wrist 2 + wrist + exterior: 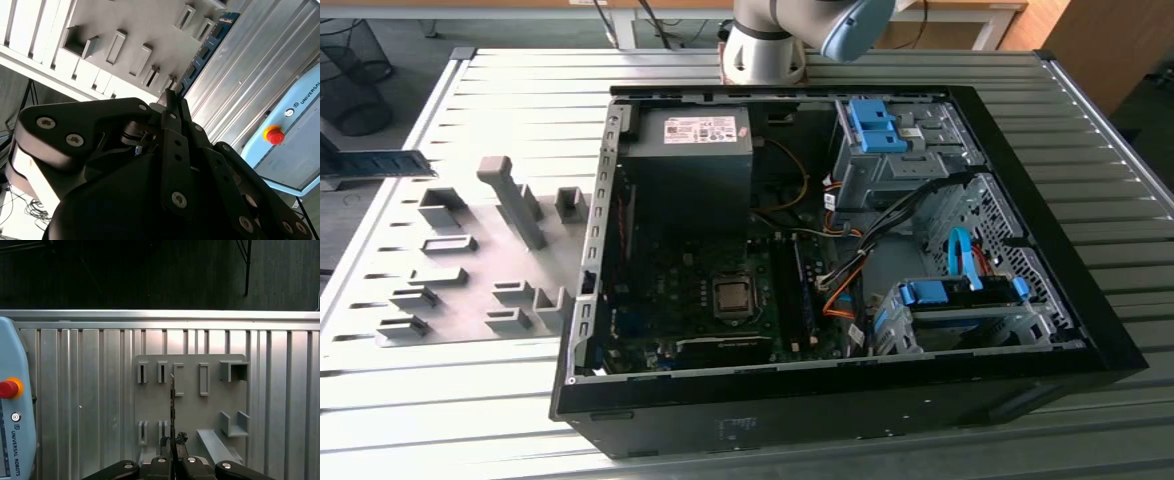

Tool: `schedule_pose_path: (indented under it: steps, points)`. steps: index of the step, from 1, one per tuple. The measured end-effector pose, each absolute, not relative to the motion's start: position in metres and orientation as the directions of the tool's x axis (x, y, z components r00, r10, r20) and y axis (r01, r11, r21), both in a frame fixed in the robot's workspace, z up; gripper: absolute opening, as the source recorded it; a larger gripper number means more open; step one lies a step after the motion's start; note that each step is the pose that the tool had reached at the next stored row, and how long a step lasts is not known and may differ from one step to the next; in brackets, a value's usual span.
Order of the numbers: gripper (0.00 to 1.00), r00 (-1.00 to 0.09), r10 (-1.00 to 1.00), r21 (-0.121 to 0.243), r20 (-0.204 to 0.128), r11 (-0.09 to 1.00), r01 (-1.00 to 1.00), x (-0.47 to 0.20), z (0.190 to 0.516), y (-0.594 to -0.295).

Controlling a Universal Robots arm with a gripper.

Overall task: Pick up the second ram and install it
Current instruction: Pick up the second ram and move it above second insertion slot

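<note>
The second ram (200,55), a slim dark blue board with a row of black chips, is clamped at one end between the narrow black fingertips of the end effector (172,97), which is closed tight on it. It juts out from the tips clear of every surface.

In the first wrist view the stick (172,400) shows edge-on as a thin dark line rising from the end effector (173,440), seen against the grey holder plate (190,405) and its slotted blocks (203,379). The plate lies flat on the ribbed metal bench (75,390). A pale blue control handset (12,405) with a red button (7,388) rests on the bench well to one side of the plate.

In the exterior view the open black computer case (854,420) lies on the bench towards the exterior view's right, its circuit board exposed. The holder plate (467,270) sits just beside the case on the exterior view's left. The base of the arm (761,50) stands behind the case.
</note>
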State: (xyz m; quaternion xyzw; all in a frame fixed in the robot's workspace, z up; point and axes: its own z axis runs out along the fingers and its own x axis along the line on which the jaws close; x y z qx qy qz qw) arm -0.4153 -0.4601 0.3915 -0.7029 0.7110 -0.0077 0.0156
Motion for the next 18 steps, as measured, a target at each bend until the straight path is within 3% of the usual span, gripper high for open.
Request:
schedule_pose_path:
  steps: [18]
  points:
    - [0.14, -0.012, -1.0, -0.033, -0.011, 0.013, -0.999, -0.415, 0.411, -0.459]
